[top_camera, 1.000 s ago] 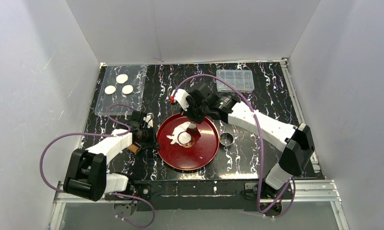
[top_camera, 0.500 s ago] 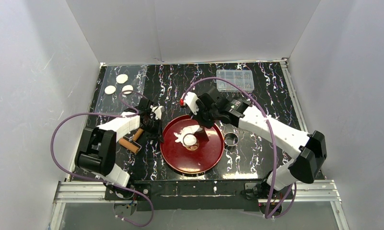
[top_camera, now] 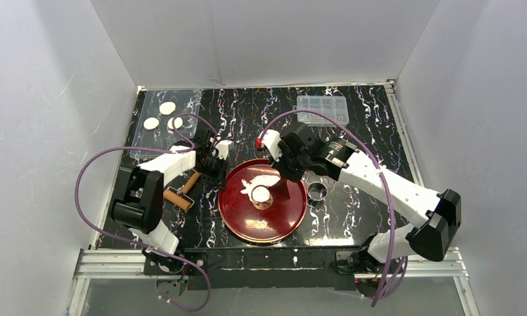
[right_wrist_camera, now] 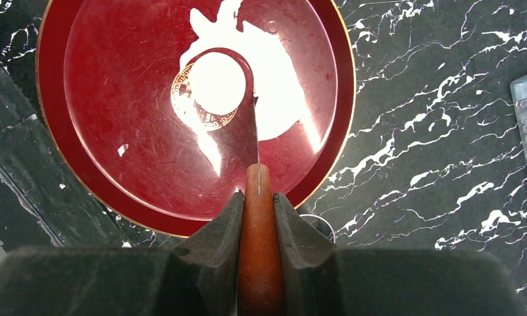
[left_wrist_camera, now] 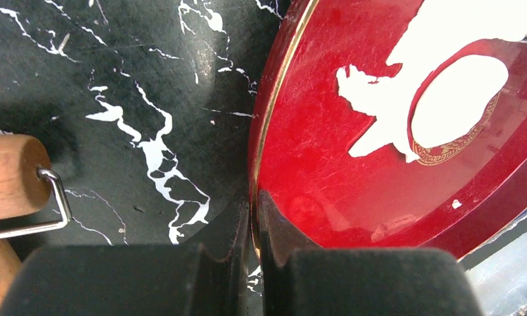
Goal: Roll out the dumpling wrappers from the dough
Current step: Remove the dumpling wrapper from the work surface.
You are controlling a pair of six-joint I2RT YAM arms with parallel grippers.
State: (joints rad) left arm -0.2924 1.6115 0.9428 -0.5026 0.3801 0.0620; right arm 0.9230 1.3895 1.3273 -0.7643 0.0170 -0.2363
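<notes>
The left gripper (left_wrist_camera: pixel 252 217) is clamped shut on the gold rim of the red plate (top_camera: pixel 247 220), at the plate's left edge. The plate sits in the middle of the black marbled table (top_camera: pixel 366 141), towards its near edge. On it lies the dough (right_wrist_camera: pixel 280 85), a flattened ragged sheet with one round wrapper disc (right_wrist_camera: pixel 216 82) set in a cut-out hole.

The right gripper (right_wrist_camera: pixel 257 197) grips the wooden handle of a spatula (right_wrist_camera: pixel 259 263). The spatula's metal blade (right_wrist_camera: pixel 237 141) reaches the disc's edge; I cannot tell whether it is under the disc.

Three dumpling wrappers (top_camera: pixel 167 107) rest on a clear tray (top_camera: pixel 145 141) at the far left corner. A rolling pin (top_camera: pixel 181 192) lies left of the plate, a metal ring cutter (top_camera: pixel 318 191) just right of it, and a clear box (top_camera: pixel 322 110) by the far edge.
</notes>
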